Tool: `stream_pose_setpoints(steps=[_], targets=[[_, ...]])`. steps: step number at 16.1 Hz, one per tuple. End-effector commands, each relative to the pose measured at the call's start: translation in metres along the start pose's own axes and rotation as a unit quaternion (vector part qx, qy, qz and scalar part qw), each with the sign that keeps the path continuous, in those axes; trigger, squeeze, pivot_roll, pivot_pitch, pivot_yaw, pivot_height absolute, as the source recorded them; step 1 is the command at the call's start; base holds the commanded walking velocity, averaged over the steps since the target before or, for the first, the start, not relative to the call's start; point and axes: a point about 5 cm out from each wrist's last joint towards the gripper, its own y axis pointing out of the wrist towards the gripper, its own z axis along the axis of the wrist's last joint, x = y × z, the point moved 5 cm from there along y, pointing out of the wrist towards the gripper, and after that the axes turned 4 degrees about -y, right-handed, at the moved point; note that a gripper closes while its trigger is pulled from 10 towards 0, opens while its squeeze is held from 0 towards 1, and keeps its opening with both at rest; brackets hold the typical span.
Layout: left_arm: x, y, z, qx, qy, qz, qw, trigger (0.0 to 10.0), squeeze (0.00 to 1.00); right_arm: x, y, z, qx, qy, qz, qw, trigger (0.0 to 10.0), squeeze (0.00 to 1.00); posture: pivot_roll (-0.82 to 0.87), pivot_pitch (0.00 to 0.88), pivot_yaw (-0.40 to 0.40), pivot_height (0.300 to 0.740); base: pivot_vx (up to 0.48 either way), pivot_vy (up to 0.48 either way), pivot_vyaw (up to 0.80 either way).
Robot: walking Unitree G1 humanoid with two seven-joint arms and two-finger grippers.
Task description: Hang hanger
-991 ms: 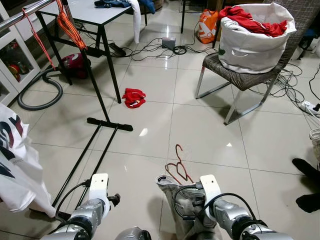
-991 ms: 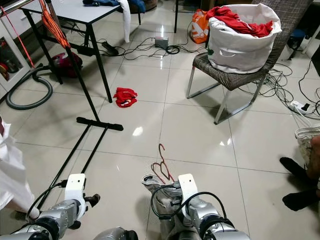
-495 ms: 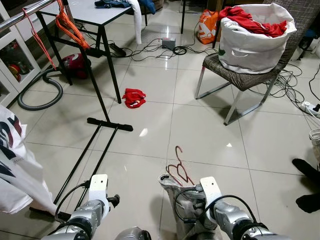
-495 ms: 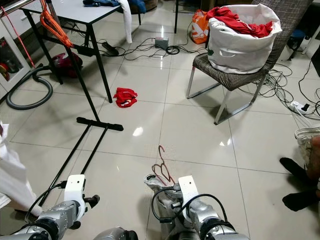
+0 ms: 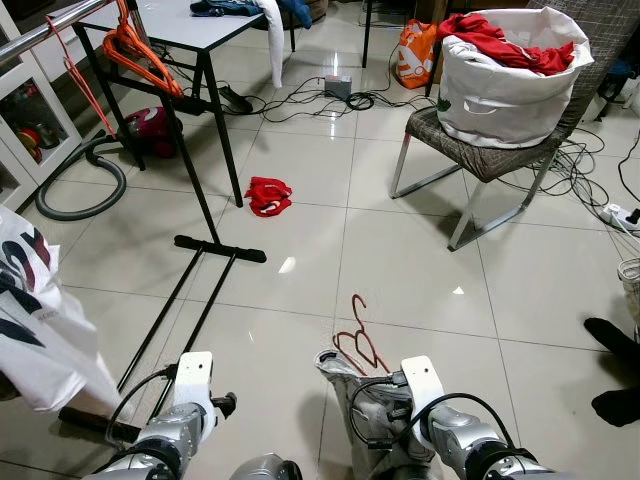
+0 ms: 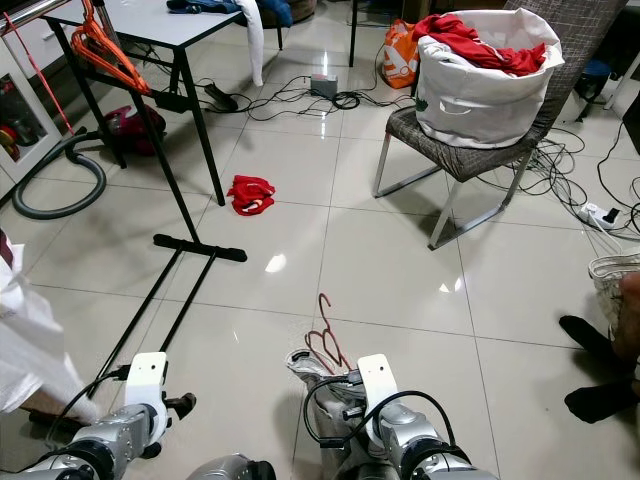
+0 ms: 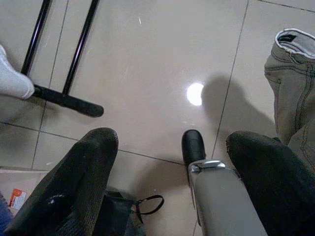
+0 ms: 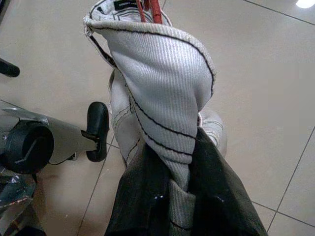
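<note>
rail (image 5: 50,27) sits far up on my left, a silver bar with orange hangers (image 5: 140,55) already on it and a white shirt (image 5: 35,320) hanging lower down, nearer me. the rack's black base (image 5: 205,290) runs along the floor between.

my left gripper (image 7: 162,162) hangs low and idle, fingers apart, holding nothing.

my right gripper (image 8: 170,196) is clamped on grey trousers (image 8: 157,88), and the red hanger (image 5: 358,335) is threaded through their waistband, hook sticking up and away from me. so the hanger is in front of my right arm, low over the tiles, its long axis roughly upright with the trousers bunched below it.

the rail lies well to the left and above the hook, across my body from the arm that carries it. i judge the next move needs a turn left and a lift.

far right: a chair (image 5: 480,160) with a laundry bag (image 5: 505,75).
</note>
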Motion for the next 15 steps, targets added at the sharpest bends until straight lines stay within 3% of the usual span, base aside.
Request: stream_pose_setpoints(steps=[1, 15], targets=[[-0.0069, -0.0008, 0.0002, 0.003, -0.002, 0.007, 1.0, 10.0, 0.0, -0.0006, 0.0001, -0.0037, -0.005, 0.003, -0.002, 1.0, 10.0, 0.0, -0.01, 0.0, 0.027, 0.74, 0.0, 0.0, 0.0], [-0.0106, -0.0014, -0.0026, 0.003, 0.001, 0.008, 1.0, 10.0, 0.0, -0.0023, 0.0001, -0.0084, -0.01, 0.004, -0.001, 1.0, 10.0, 0.0, 0.0, 0.0, 0.023, 0.74, 0.0, 0.0, 0.0]])
